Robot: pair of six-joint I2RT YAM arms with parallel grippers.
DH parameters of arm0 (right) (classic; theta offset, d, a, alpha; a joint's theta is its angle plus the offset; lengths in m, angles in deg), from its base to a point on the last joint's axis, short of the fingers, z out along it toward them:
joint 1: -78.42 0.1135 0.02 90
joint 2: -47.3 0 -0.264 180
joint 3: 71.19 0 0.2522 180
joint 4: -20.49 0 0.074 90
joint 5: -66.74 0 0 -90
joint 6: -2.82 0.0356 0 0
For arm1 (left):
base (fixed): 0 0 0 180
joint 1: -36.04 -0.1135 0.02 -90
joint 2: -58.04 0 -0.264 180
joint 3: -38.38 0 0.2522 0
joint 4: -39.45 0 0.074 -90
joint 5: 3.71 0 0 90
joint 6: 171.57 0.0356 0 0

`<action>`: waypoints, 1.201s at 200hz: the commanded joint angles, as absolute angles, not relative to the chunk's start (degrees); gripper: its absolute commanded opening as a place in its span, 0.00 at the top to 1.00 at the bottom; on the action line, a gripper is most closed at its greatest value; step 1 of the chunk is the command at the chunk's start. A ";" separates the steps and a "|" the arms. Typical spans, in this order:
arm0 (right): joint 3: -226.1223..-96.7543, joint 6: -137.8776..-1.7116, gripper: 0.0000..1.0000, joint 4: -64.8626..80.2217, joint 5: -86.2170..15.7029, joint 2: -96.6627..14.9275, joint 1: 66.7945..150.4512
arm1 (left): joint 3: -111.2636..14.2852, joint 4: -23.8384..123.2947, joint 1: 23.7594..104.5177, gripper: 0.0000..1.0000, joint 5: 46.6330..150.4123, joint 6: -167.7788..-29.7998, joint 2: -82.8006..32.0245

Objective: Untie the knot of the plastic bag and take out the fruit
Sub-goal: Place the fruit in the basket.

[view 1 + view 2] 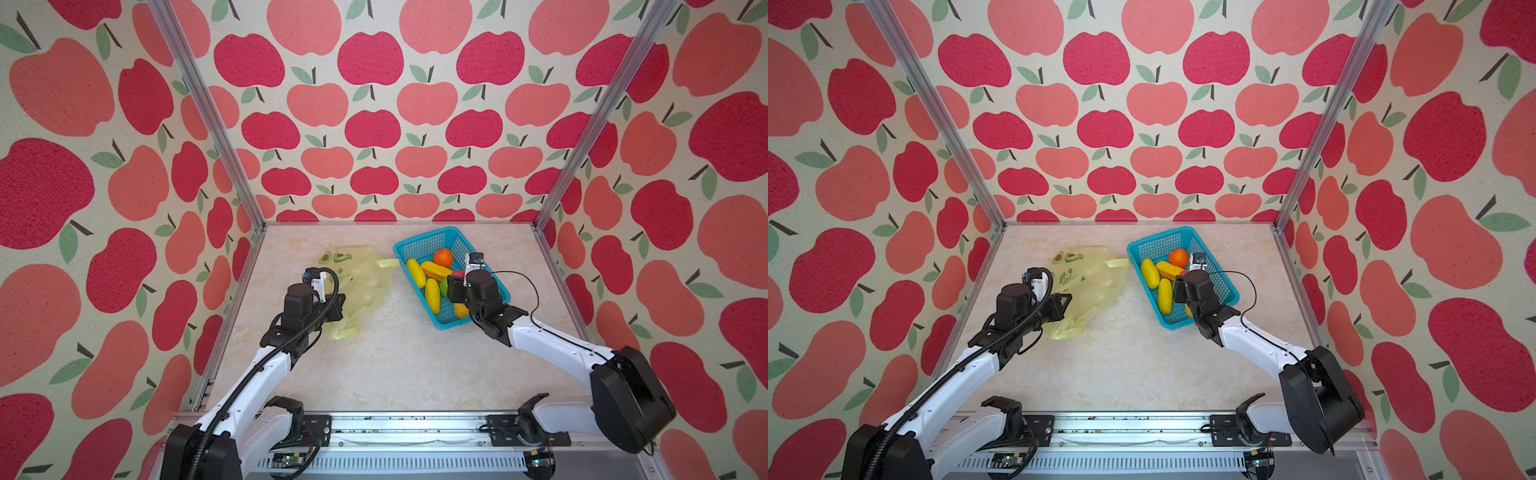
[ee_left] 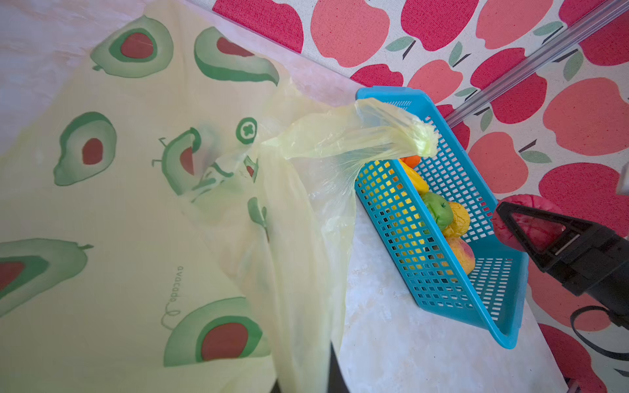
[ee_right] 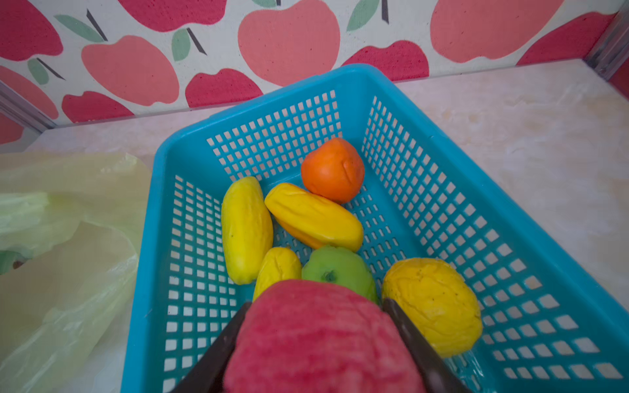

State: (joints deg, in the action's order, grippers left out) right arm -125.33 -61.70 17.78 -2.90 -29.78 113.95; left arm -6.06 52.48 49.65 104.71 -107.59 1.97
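Observation:
The plastic bag [image 1: 365,282] hangs slack from my left gripper over the table, pale yellow with avocado prints [image 2: 136,204]. No knot is in view; a handle loop [image 2: 408,136] rests loose against the basket. My left gripper [image 1: 337,309] is shut on a fold of the bag at its near edge [image 2: 306,381]. My right gripper [image 3: 318,306] is shut on a pink-red fruit [image 3: 316,340] and hovers over the near end of the basket [image 1: 456,284]. Below it lie several fruit: yellow oblong ones [image 3: 245,231], an orange [image 3: 333,170], a green one [image 3: 340,268].
The turquoise perforated basket [image 1: 415,245] stands at the back right of the marble table [image 1: 395,365], touching the bag's handle. Apple-patterned walls and metal posts [image 1: 540,220] close in the table on three sides.

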 commanded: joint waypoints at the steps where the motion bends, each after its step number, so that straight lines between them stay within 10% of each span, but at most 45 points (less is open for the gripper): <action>1: -123.75 -57.00 0.67 16.12 -9.20 -31.66 114.36 | -5.45 51.02 49.24 1.00 105.51 -106.97 0.93; 48: -122.99 -55.54 0.57 16.40 -11.82 -34.18 114.82 | -5.52 50.48 49.06 1.00 105.63 -106.97 -0.38; 134: -123.25 -57.56 0.07 13.09 -8.71 -29.00 115.16 | -6.87 49.79 48.91 1.00 109.02 -106.62 -4.01; 240: -135.67 -53.90 0.01 -16.99 14.02 -0.90 109.84 | -12.46 47.19 53.67 1.00 117.15 -107.68 -17.72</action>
